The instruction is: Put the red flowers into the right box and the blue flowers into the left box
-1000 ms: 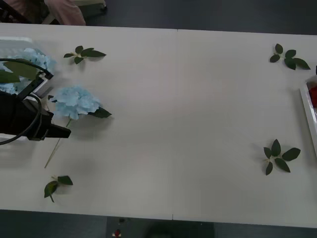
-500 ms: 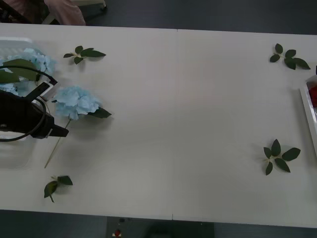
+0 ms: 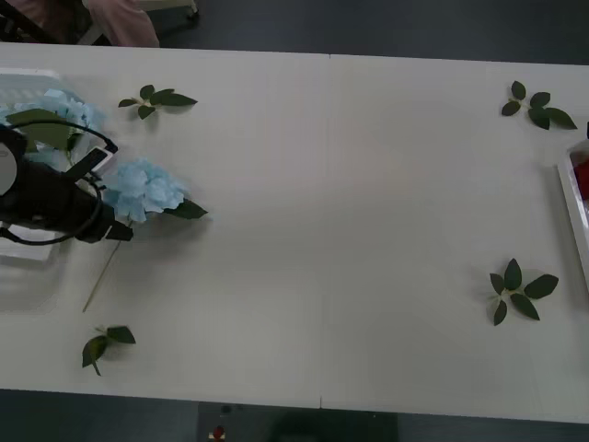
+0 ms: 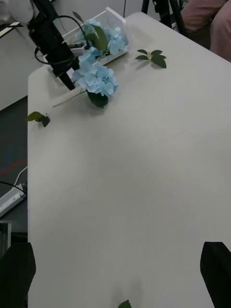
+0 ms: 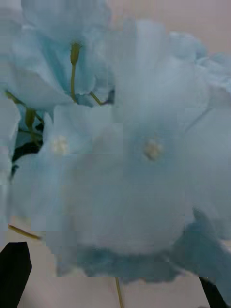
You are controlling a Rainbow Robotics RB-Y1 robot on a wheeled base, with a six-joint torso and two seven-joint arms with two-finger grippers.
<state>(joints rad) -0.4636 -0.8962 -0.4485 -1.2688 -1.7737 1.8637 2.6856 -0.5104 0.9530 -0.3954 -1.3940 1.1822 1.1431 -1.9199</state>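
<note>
Blue flowers [image 3: 141, 189]: one loose head on the tabletop [image 3: 350, 230] near its left edge, just beside the left box [image 3: 28, 78], which already holds others. Left gripper [image 3: 118, 230] poised at the stem just below the head, jaws apart, petals crowding its wrist camera. Risk: closing on petals rather than stem, so the head slips or tears on lifting. Right gripper [image 4: 115, 269] parked, jaws apart. Tabletop white, matte, scattered with leaf sprigs [image 3: 520, 290]; floor beyond looks dark, probably carpet.

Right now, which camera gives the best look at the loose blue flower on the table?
The right wrist view: the blue flower shows whole, head, leaf and stem, with the left gripper at its stem. The front view shows it too, the arm covering its edge. The left wrist view shows petals close up.
</note>
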